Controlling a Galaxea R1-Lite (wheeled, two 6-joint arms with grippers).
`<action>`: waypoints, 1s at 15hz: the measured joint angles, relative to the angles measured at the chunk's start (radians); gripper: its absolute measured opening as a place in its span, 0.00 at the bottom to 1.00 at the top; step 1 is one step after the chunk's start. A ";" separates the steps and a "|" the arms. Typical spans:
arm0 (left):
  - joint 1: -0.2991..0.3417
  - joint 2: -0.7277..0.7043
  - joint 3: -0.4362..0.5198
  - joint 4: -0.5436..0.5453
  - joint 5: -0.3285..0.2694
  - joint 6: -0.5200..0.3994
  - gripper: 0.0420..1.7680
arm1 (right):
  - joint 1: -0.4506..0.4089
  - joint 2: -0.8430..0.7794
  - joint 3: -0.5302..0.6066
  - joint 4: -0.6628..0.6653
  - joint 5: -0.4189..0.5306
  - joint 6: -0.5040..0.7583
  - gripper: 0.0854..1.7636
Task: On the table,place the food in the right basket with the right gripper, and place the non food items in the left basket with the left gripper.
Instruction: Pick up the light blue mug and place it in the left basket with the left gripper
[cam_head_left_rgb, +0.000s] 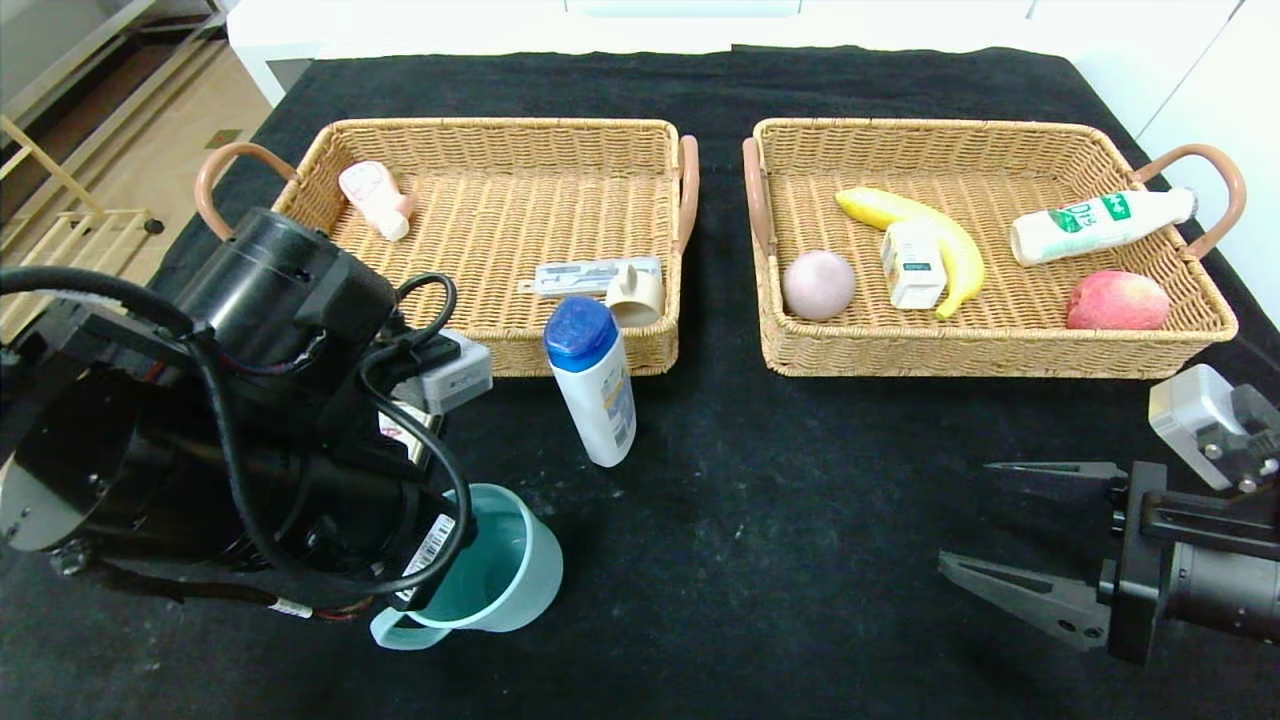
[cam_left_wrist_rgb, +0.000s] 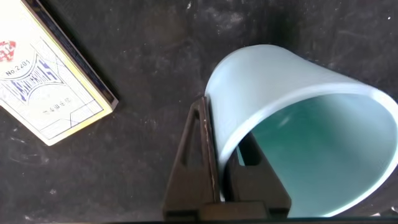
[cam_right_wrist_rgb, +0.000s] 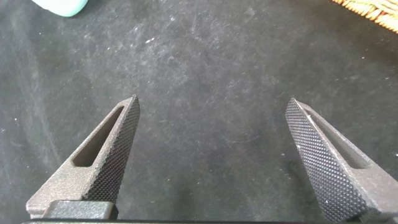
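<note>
Nearest us, our left gripper (cam_left_wrist_rgb: 225, 163) clamps the cup's (cam_head_left_rgb: 505, 570) rim; the left basket (cam_head_left_rgb: 600, 350) lies ahead; our right gripper (cam_head_left_rgb: 1020, 535) gapes idle.

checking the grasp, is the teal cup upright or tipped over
Tipped over: the teal cup is tilted on the black table with its open mouth facing the left gripper, and the left end effector has one finger inside and one outside the wall.

Bright, even overhead light fell across the black tablecloth (cam_head_left_rgb: 760, 560), leaving only soft, short shadows beside the wicker baskets (cam_head_left_rgb: 990, 345). White surfaces beyond the table were washed out. Close up, the teal cup (cam_left_wrist_rgb: 311, 155) looked slightly soft in the left wrist view.
</note>
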 joint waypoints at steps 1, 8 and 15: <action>-0.002 -0.001 0.001 0.000 0.000 0.000 0.08 | 0.001 0.001 0.000 0.000 0.000 0.000 0.97; -0.013 -0.001 0.009 0.002 -0.001 0.000 0.08 | 0.004 0.003 0.006 0.000 0.000 -0.001 0.97; -0.042 -0.017 0.033 0.006 -0.001 0.002 0.08 | 0.002 0.003 0.004 0.000 0.000 -0.001 0.97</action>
